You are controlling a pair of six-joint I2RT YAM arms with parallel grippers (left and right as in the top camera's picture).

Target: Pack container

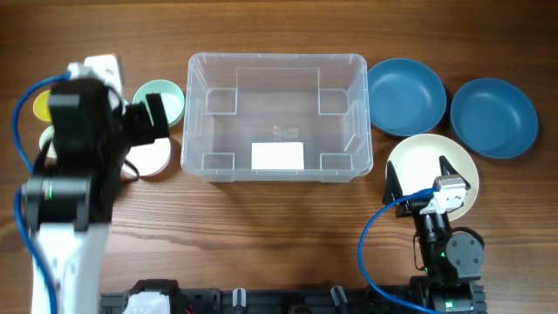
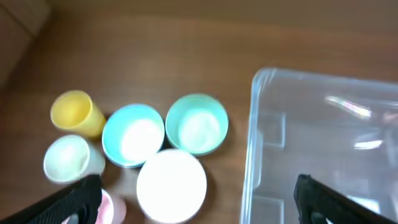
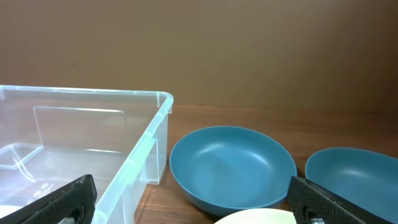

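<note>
1. We had the left hand [image 1: 155, 116] spread wide and holding nothing, hanging over the cups just left of the container [image 1: 279, 113].
2. We had the right hand [image 1: 421, 179] equally wide and empty, poised above the cream bowl [image 1: 418, 150] near the container's front right corner.
3. The container stood upright in the middle of the surface [image 1: 261, 231]. We saw only the white label [image 1: 278, 156] on its floor, so nothing had been packed.
4. To its left, the yellow cup [image 2: 73, 112], blue cup [image 2: 132, 135], green cup [image 2: 198, 123], white cup [image 2: 171, 183] and pale cup [image 2: 67, 158] stood clustered outside it. Something pink beside them was too hidden for us to name.
5. To its right, two blue bowls [image 1: 406, 96] [image 1: 493, 117] lay side by side, the nearer one just beside the container's wall.
6. We judged the task barely begun: every cup and bowl in view was unpacked.
</note>
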